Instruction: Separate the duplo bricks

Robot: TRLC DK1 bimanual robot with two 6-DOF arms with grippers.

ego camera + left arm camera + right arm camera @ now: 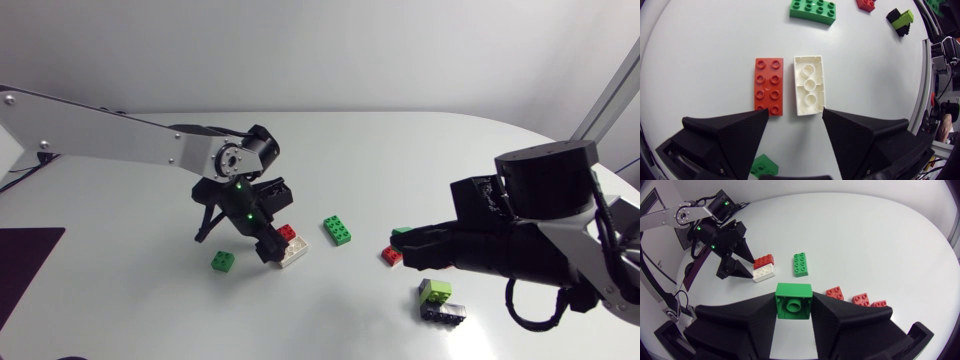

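L gripper is hanging low over the table, jaws spread wide & gripping nothing. A small green brick is lying under it, back by the base of the L finger. Just ahead of the tips, a red brick & a white brick are lying side by side w/ long edges parallel. Red is showing studs off the L tip, white is showing its hollow underside off the R tip. Touching or a hair apart, can't tell. Well ahead of the pair, a long green brick is lying alone.

R gripper is clamping a square green brick from both sides, hollow face toward the cam. Small red bricks are lying just ahead of its jaws & off to one side. A lime-on-black stack is sitting behind the jaws, beside the R forearm.

Step, as I'm reading it: red/white is looking already split & R is carrying a freed piece. Next move is prob. setting that green down on bare table, then tackling lime-on-black, the only pair visibly joined. That is needing one gripper pinning the black & the other pulling the lime.

Room: a bare stretch is lying betw. the two grippers, good for a drop. The stack is tucked close to the R arm, so R is needing to back off or turn first. Table's far edge is well apart from all the bricks.
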